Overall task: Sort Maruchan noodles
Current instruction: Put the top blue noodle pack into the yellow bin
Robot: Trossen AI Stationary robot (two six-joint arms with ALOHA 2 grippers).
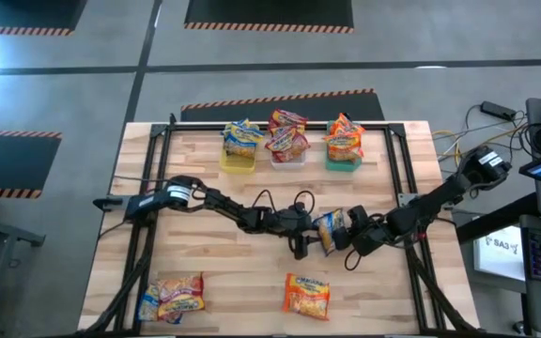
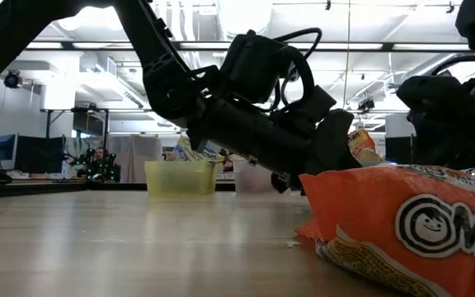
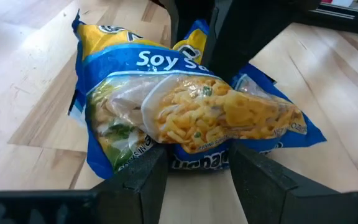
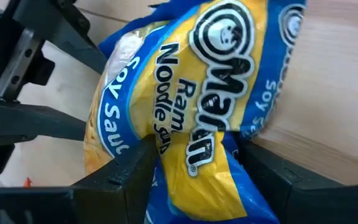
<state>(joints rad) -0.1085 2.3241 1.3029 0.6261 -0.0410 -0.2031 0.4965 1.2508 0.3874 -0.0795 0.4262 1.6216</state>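
Blue-and-yellow soy-sauce packet (image 1: 330,228): lifted clear of the worktop (image 1: 252,272) near its middle, crumpled and folded, caught between two end effectors at once.

Main risks, as a judgement:
- Could tear or stretch along the glossy wrapper under opposing pulls from the two arms.
- Could drop back onto the wood on an early release from one side before a firm hold on the other.
- Could slide out sideways, given slick plastic and a grip on a loose edge, not the noodle block.
- Could snag on departure, with both wrists crowded so close together.

Left end effector (image 1: 303,233): partly closed, pinching the packet's lower edge, with the packet bulging out ahead of the fingers (image 3: 148,180) in its wrist view.

Right end effector (image 1: 353,237): just beside the other, set around the packet's opposite end; clamped or merely astride, cannot tell.

Farther out: orange packet (image 1: 306,295) flat near the front edge, a small pile of packets (image 1: 172,299) at the front left corner, and yellow bin (image 1: 238,161), clear bin (image 1: 286,158) and green bin (image 1: 343,162) along the far edge, each already holding packets.
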